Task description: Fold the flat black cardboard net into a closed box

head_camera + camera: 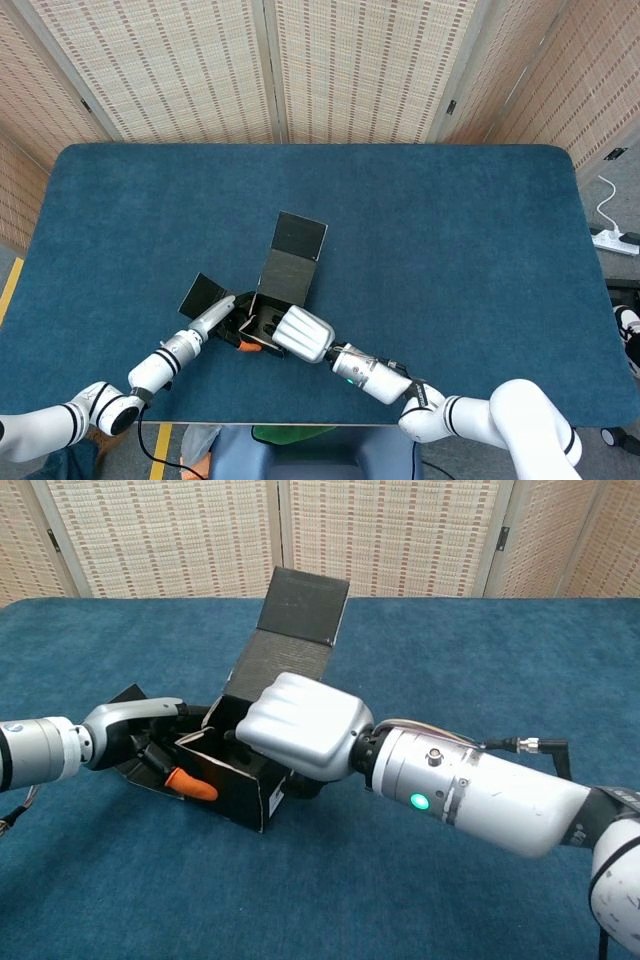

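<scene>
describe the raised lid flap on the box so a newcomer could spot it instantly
On the blue table, look near the front edge, left of centre, where both hands meet at the black cardboard box. From the box's far wall a long black panel rises, tilted away from the robot: the lid flap. Unlike the small side flap by the left hand, it stands above everything and has a crease across its middle.

The right hand (300, 723) covers the black box's (232, 780) right side, its fingertips hidden; the left hand's (135, 735) orange-tipped finger shows in front of the box wall.
</scene>
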Robot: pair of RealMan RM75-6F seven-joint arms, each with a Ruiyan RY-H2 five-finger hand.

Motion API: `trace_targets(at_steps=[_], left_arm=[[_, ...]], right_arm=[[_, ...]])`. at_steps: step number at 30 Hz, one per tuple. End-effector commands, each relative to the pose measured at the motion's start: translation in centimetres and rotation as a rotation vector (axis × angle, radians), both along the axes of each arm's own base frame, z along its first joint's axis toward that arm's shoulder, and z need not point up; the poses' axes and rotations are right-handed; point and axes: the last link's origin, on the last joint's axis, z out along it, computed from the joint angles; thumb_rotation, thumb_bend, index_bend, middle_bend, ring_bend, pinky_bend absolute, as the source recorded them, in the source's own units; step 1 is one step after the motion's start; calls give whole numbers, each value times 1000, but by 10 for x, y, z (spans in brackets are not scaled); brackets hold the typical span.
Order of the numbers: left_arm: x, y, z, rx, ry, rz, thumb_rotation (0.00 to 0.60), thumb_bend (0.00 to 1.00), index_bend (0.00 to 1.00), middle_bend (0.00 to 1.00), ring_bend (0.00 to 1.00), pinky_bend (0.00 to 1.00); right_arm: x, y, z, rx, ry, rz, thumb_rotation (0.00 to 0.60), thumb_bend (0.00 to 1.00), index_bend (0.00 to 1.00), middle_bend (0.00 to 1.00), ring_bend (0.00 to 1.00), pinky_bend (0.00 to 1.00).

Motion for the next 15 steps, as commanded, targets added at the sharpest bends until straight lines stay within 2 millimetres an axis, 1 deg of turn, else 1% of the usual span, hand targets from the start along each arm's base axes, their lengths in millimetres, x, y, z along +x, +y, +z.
trace_targets(at_steps=[1, 3, 6, 8, 9, 12, 13, 15], left_arm=[[0, -1, 0, -1, 1, 1, 600, 175, 414, 408, 562, 770], [-1, -1, 0, 2, 2, 0, 600, 175, 415, 409, 562, 771], [-1, -1, 0, 3, 4, 0, 600, 174, 414, 409, 562, 771], [-2, -1, 0, 7, 7, -2, 600, 173, 414, 408, 562, 770], [-2, -1, 0, 8, 8, -2, 600, 173, 414, 408, 562, 769], [-2, 0, 0, 24, 14, -7, 600, 172, 414, 408, 562, 763], [-2, 0, 0, 27, 17, -7, 600, 172, 414, 408, 562, 760], [-2, 0, 0, 34, 21, -10, 600, 172, 414, 408, 562, 755]], right_arm=[[2, -2, 3, 3, -1, 0, 600, 268, 889, 807, 893, 1000], [4, -3, 4, 3, 0, 3, 600, 268, 948, 861, 895, 1000], [5, -3, 5, 2, 0, 4, 600, 268, 974, 901, 896, 1000], [6, -4, 6, 2, 2, 4, 600, 268, 999, 964, 897, 1000], [6, -4, 7, 3, 2, 5, 600, 268, 1000, 976, 897, 1000], [4, -6, 11, -11, 17, 24, 600, 267, 1000, 977, 897, 1000], [4, -6, 12, -13, 18, 30, 600, 266, 1000, 959, 897, 1000], [3, -7, 15, -17, 22, 48, 600, 264, 985, 893, 896, 1000]])
